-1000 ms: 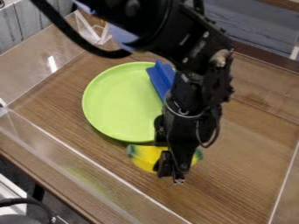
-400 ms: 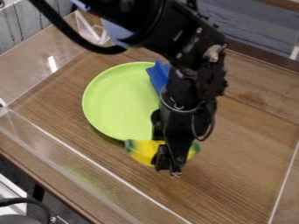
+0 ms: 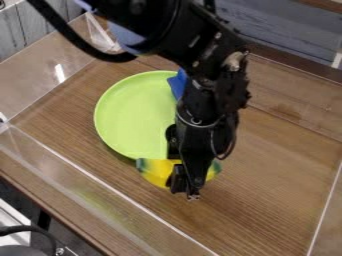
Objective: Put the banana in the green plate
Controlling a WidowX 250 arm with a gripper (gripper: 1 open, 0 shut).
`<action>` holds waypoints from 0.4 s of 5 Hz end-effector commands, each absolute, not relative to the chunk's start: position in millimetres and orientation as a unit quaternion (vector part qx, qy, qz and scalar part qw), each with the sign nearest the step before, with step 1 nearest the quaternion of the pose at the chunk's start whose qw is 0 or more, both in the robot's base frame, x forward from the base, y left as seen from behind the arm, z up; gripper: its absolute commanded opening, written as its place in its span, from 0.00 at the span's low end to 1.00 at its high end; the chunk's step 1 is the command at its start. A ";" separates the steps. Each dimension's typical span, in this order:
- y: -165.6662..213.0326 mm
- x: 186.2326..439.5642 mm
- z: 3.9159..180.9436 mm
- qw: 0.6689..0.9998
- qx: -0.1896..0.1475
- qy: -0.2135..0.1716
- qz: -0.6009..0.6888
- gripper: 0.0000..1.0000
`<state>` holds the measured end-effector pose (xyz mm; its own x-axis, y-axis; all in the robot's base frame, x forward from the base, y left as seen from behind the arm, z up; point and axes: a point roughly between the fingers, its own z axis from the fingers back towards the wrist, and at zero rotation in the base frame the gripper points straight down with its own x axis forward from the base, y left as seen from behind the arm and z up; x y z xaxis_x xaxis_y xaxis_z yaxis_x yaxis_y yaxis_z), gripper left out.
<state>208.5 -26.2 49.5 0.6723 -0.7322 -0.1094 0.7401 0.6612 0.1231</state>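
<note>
So the gripper is clamped on the yellow banana, right by the near rim of the green plate on the desk. Can't make out any brands or writing.

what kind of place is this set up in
Probably a robotics lab or test station: a black robot arm reaches over a wooden work surface, with a clear low wall along its edge and a loose cable beside it.
</note>
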 end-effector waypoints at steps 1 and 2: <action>-21.6 212.9 57.4 0.913 0.086 0.004 -0.399 0.00; -18.0 213.1 56.7 0.913 0.089 0.002 -0.397 0.00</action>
